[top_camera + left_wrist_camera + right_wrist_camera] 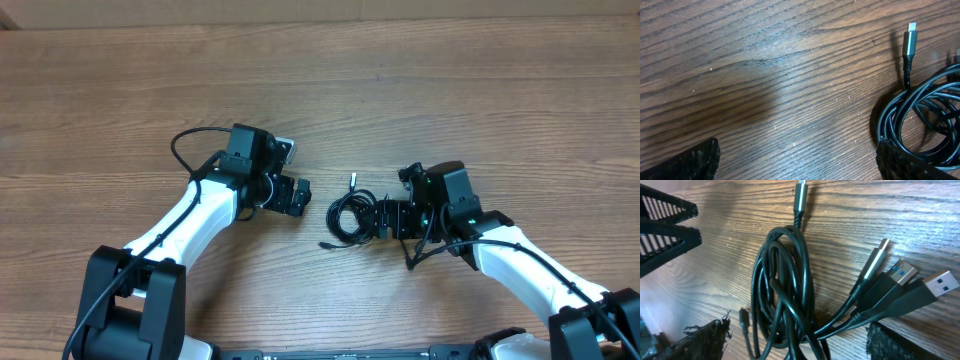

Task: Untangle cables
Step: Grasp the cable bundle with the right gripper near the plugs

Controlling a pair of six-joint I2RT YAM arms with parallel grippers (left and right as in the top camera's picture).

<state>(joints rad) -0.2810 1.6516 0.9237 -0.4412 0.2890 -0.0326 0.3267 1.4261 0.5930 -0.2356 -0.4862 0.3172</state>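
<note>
The cables (350, 213) lie knotted in a small black coil in the middle of the table. My right gripper (385, 218) is at the coil's right side. In the right wrist view its open jaws (797, 342) straddle several strands of the cables (785, 280), with a gap on both sides. Two blue-tongued flat plugs (935, 285) and a silvery tip (875, 260) fan out to the right. My left gripper (295, 195) is open just left of the coil. In the left wrist view that gripper (795, 165) has bare wood between its fingers, and the cables (910, 105) lie just beyond its right fingertip (895, 160).
One silvery plug tip (909, 40) sticks out of the coil toward the far side, and another small plug (326, 244) trails to the near left. The left gripper's finger (665, 225) shows at the upper left of the right wrist view. Wooden tabletop (450, 80) surrounds everything.
</note>
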